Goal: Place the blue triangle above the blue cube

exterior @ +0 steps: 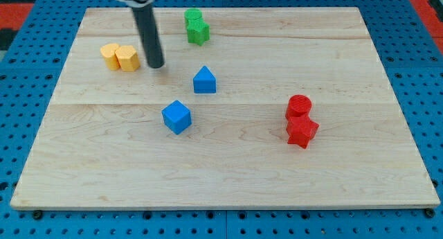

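We see a pale wooden board [228, 176] lying on a blue pegboard surface [28, 66] dotted with holes; a strip of red shows at the view's top corners. Nothing on the board acts as a container, and every block sits directly on the wood.

We take the blue cube [176, 117] as our landmark. The blue triangle [204, 80] stands near it, toward the view's top and slightly right, apart from it. My tip [156, 64], the lower end of a dark rod, rests further toward the view's top and a little left of the cube, touching no block; the rod carries no jaws, so we have no jaw state to give.

2 yellow blocks [120, 57] touch each other up and left of the cube, just left of the tip. 2 green blocks [196, 27] sit together well above it. 2 red blocks [300, 121] touch, well to its right.
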{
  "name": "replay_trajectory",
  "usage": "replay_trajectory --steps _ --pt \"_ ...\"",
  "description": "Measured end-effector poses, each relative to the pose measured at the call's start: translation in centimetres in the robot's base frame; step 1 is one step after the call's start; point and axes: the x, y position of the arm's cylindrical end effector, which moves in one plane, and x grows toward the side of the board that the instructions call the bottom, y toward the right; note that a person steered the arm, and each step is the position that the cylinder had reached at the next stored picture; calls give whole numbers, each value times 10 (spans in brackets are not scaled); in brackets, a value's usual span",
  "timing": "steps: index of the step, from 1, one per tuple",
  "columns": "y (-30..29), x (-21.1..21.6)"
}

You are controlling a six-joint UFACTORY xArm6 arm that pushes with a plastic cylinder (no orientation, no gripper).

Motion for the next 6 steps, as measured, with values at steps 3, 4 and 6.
replay_trajectory --steps 3,4,6 --pt "83 40" --pt "76 63" --pt "24 92"
